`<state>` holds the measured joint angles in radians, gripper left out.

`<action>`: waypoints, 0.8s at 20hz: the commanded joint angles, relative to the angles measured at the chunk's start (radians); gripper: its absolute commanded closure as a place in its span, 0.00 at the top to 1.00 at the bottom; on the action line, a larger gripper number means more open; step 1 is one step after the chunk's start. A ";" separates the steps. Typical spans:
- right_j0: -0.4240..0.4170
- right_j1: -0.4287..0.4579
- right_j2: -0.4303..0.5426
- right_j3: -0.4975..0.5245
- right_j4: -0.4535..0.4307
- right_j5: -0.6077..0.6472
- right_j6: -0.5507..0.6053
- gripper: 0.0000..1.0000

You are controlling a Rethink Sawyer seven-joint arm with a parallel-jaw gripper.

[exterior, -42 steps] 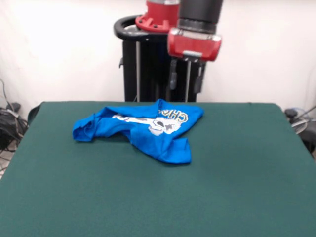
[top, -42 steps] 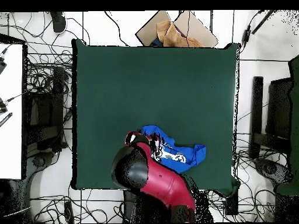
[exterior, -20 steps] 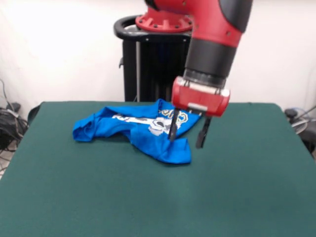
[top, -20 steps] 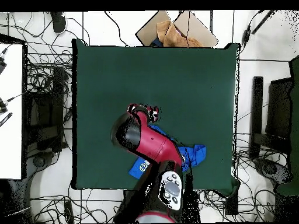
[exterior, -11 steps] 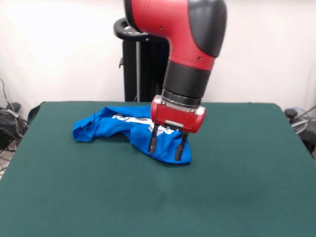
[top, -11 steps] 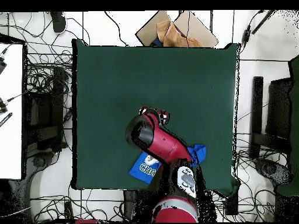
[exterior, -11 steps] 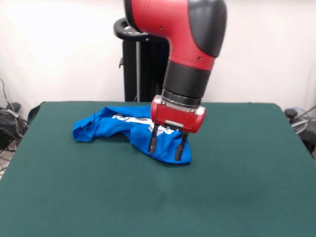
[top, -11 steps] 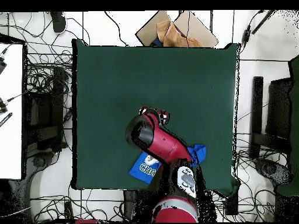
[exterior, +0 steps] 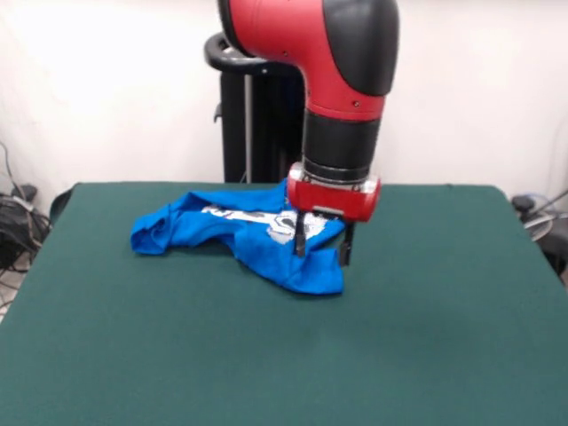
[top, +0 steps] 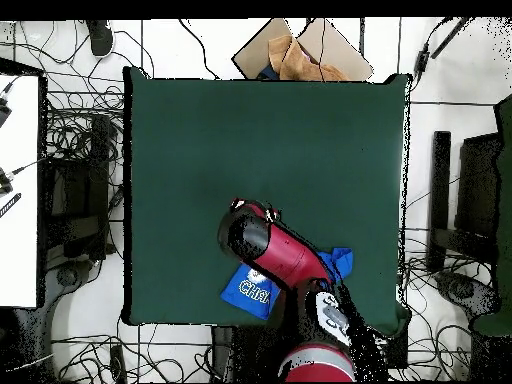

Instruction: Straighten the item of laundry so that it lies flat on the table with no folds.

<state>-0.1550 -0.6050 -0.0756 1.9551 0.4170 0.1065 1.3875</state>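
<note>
Crumpled blue T-shirt on green table: long axis 9-to-3, mostly at 9 o'clock of spread-fingered, empty gripper.

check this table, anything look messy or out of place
The blue T-shirt is crumpled, not flat: it lies bunched and folded over near the table's far edge, its white print creased and partly hidden. The open claw hangs over its right end. Nothing looks spilled or damaged.
</note>
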 commanded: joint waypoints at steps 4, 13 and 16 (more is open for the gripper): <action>-0.077 -0.021 0.231 0.144 -0.057 0.021 0.178 1.00; -0.047 0.094 0.208 0.104 -0.152 -0.305 0.284 1.00; -0.056 0.141 0.217 0.079 -0.174 -0.378 0.297 1.00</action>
<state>-0.2019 -0.5774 0.0410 2.0364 0.2840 -0.1664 1.3875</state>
